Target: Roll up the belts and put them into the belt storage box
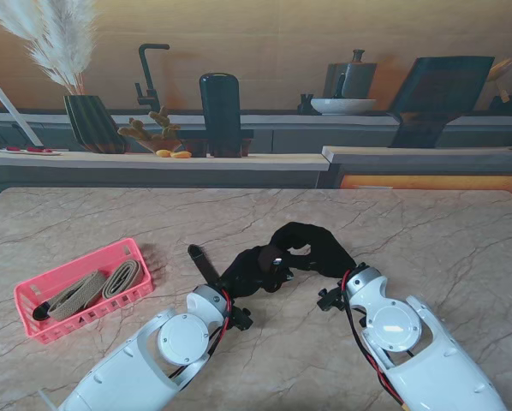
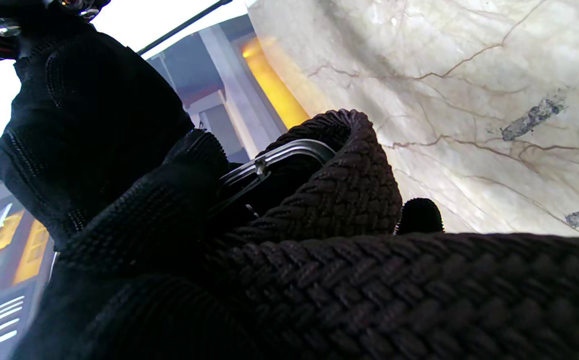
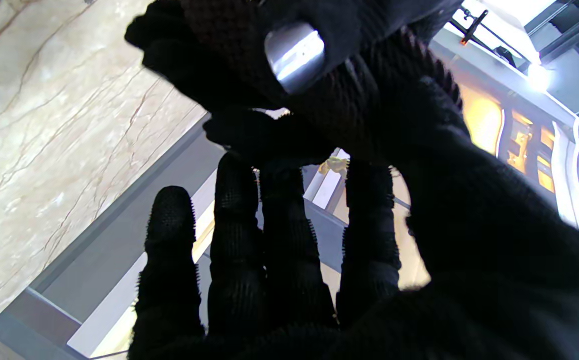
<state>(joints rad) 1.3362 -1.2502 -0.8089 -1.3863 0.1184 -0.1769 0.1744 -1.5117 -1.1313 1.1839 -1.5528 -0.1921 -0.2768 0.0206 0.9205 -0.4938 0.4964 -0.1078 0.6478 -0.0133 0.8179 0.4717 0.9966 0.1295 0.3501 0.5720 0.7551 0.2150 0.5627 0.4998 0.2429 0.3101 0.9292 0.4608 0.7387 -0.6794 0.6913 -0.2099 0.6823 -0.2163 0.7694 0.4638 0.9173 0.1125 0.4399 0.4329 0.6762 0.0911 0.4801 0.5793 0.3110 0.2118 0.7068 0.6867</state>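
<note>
A dark braided belt (image 1: pixel 277 257) is held over the middle of the marble bench (image 1: pixel 427 231), between the two gloved hands. The left hand (image 1: pixel 252 272) is closed on the belt near its metal buckle (image 2: pixel 274 157); in the left wrist view the woven strap is seen curled over the fingers (image 2: pixel 179 200). The right hand (image 1: pixel 318 247) is pressed against the buckle end, though whether it truly clamps the strap cannot be told from its wrist view. One tail of the belt (image 1: pixel 203 262) lies on the bench toward the pink basket (image 1: pixel 33 295), where a tan belt (image 1: pixel 98 287) already rests.

The braid is judged soft, limp and light, with a grippy weave unlikely to slip. Being springy, a coil would probably loosen if released. The stiff buckle is the best core to be held and wound around, with the outer turn pinched flat.
</note>
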